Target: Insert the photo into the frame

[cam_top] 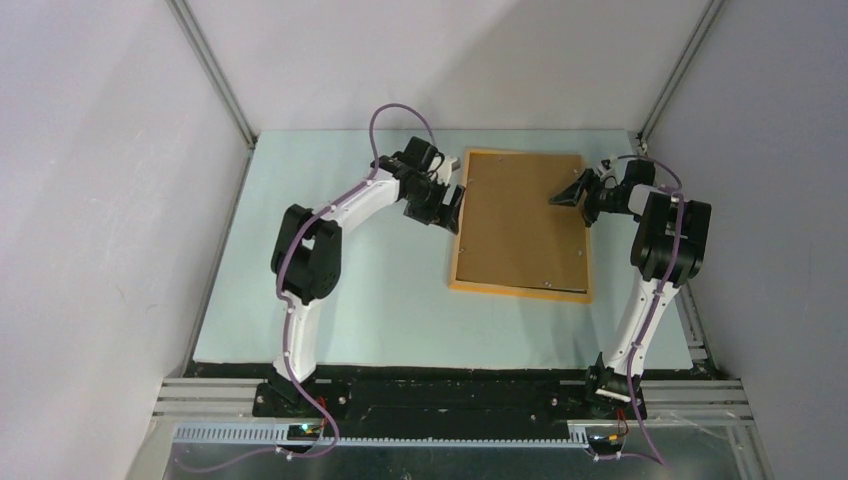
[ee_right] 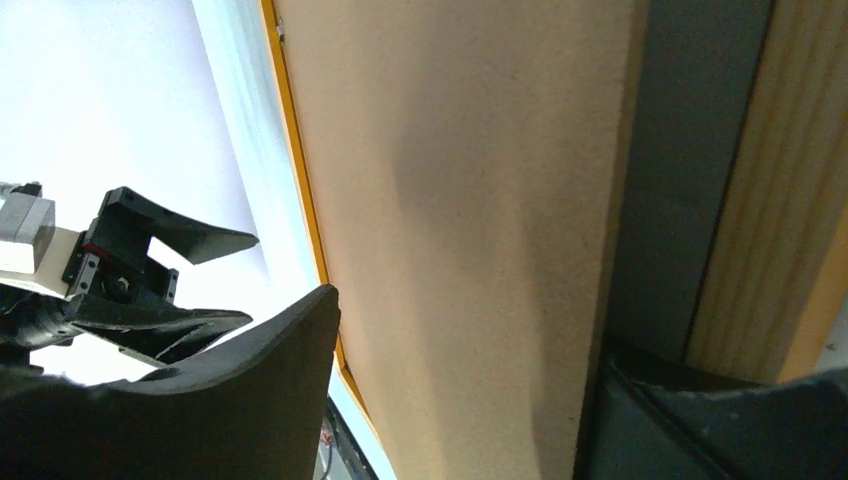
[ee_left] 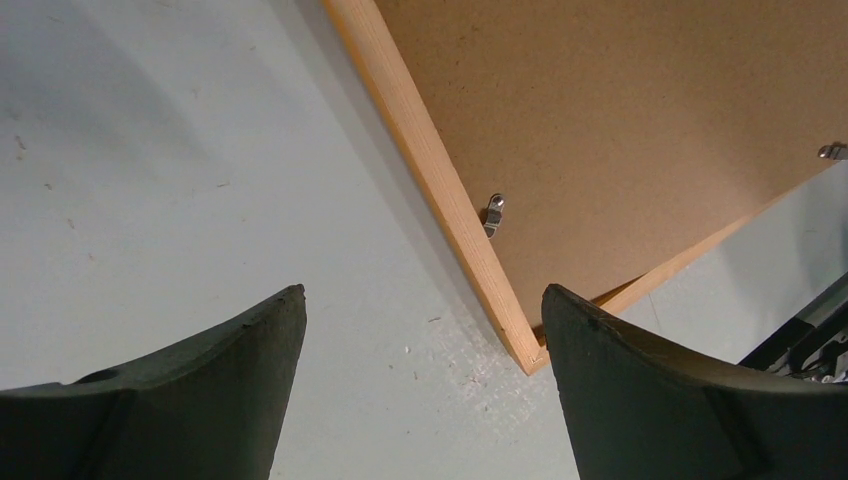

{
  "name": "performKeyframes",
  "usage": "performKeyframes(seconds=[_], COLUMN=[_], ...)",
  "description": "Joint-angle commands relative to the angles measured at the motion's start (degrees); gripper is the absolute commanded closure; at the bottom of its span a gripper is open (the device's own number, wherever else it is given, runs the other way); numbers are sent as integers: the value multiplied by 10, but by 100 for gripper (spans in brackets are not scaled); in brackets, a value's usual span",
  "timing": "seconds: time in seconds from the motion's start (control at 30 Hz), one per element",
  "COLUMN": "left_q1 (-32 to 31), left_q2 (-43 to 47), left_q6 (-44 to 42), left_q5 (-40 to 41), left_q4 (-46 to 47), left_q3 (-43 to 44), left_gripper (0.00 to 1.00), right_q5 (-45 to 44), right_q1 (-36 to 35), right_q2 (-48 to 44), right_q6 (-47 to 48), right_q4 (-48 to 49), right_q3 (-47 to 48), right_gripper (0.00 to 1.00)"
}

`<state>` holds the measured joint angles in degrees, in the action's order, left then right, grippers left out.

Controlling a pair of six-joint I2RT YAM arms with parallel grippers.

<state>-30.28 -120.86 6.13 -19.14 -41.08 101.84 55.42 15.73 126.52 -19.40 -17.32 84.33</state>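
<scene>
Brown backing board (cam_top: 520, 215) fills the frame (cam_top: 520, 291), face-down on desk (cam_top: 330, 300) in top view. The photo isn't visible, prob. beneath. There the left tool (cam_top: 452, 208) is open at the left rail and the right tool (cam_top: 563, 197) open over the right side. Left wrist: turn clip (ee_left: 492, 212) by rail — if unlatched, board could lift, and a nudge would skew the frame. Right wrist: jaws apart, empty. No readable txt.

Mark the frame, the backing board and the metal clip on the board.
the frame (cam_top: 518, 291): top external view, middle of its near rail.
the backing board (cam_top: 520, 215): top external view, its bare centre.
the metal clip (ee_left: 492, 214): left wrist view, the tab's middle.
</scene>
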Motion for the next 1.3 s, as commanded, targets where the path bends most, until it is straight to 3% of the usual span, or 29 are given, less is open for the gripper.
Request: performKeyframes(seconds=[0.0,0.67,1.27], left_q1=[-3,-3,-3], left_q2=[-10,-6,15], left_q6=[12,9,4], left_q5=[6,4,4], left_q4=[10,10,10], left_q3=[27,28,18], left_gripper=[8,8,8], right_q5=[-31,-126,-165], right_q1=[-6,-32,-40], right_q2=[-20,-75,-99], right_q6=[25,94,132], right_q4=[-15,-116,-177], right_q3=[-8,23,50], right_gripper=[29,7,3])
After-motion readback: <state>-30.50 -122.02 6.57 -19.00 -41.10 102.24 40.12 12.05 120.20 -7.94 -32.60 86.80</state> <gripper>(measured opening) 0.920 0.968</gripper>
